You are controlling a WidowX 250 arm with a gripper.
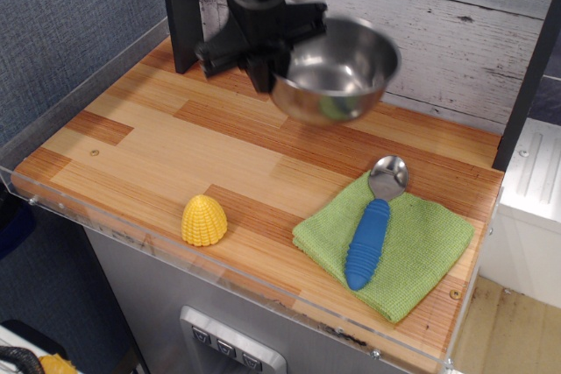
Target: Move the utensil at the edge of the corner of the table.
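Bowl [335,69], shiny steel, held clear of the table [166,142], blurred, slightly tilted, its left rim pinched in the gripper [263,63]. Gripper black, jaws closed narrow on that rim; bowl hangs to its right.

Only one view. Table below the gripper: striped light and reddish-brown planks, clear acrylic rim, grey base beneath. Behind the gripper, a whitewashed plank wall [456,32] and a dark upright post [180,6]. Left of it, a blue-grey fabric panel [61,15].

Below and right of the gripper, a green cloth [412,251] with a blue-handled spoon [372,229] lying on it. Below, toward the front edge, a yellow toy corn [203,221].
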